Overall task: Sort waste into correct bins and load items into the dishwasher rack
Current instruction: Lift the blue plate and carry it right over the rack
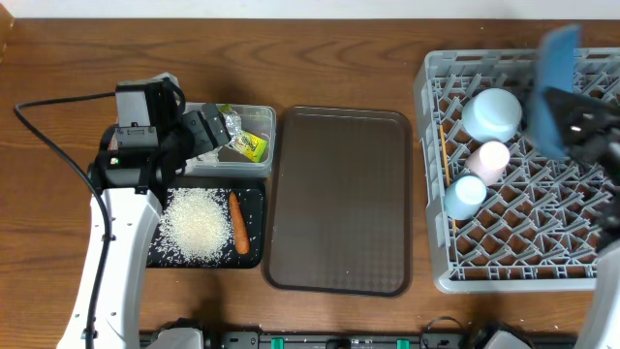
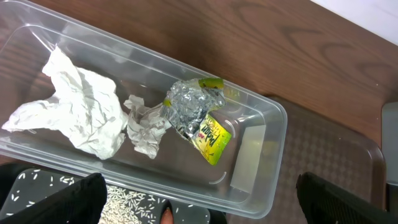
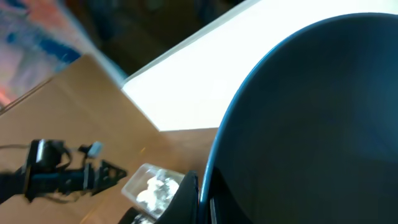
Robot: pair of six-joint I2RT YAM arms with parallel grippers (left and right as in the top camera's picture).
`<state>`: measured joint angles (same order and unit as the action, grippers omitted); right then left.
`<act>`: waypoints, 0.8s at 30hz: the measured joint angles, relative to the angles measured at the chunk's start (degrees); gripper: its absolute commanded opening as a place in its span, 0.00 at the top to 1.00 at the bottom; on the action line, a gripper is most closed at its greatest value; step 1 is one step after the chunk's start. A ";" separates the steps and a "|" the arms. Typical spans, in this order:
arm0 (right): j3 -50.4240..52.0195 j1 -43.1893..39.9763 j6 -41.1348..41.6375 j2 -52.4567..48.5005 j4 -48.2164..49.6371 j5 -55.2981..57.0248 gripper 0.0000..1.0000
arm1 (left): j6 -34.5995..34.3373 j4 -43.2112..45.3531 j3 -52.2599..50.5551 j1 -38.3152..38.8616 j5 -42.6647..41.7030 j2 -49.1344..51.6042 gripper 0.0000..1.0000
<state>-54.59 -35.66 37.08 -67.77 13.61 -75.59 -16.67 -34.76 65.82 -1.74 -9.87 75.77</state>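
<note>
My left gripper [image 1: 209, 136] [image 2: 199, 208] is open and empty above the near rim of the clear tub [image 1: 263, 118] [image 2: 261, 180]. The tub holds white napkins [image 2: 78, 112], silver foil [image 2: 189, 106] and the yellow-green wrapper [image 2: 211, 138] [image 1: 250, 145]. Rice [image 1: 199, 225] [image 2: 134, 199] and the carrot [image 1: 238, 223] lie in the black tray [image 1: 254, 254]. My right gripper [image 1: 573, 121] [image 3: 202, 199] is shut on the dark blue plate [image 1: 558, 73] [image 3: 311, 124], held on edge above the grey rack [image 1: 436, 262]. The rack holds the pale bowl [image 1: 492, 111], pink cup [image 1: 491, 158] and light blue cup [image 1: 465, 194].
A flat brown serving tray [image 1: 339, 199] lies between the bins and the rack. A black cable [image 1: 48, 136] runs across the table to the left arm. The clear tub also shows small in the right wrist view [image 3: 152, 186].
</note>
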 measured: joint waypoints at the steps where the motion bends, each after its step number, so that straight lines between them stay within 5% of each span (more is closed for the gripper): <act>1: 0.00 -2.08 0.02 -0.42 0.00 -0.87 0.99 | 0.00 0.02 0.00 0.00 0.00 0.00 0.00; 10: 0.04 -10.01 0.28 -9.53 2.03 -3.43 0.99 | 0.02 0.02 0.00 0.00 0.00 0.00 0.00; 24: 0.46 -9.99 15.69 -23.76 31.80 -2.49 0.99 | 0.02 0.00 0.00 0.00 0.00 0.00 0.00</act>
<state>-54.13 -45.65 52.77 -91.53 45.41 -78.08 -16.64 -34.76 65.82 -1.74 -9.87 75.77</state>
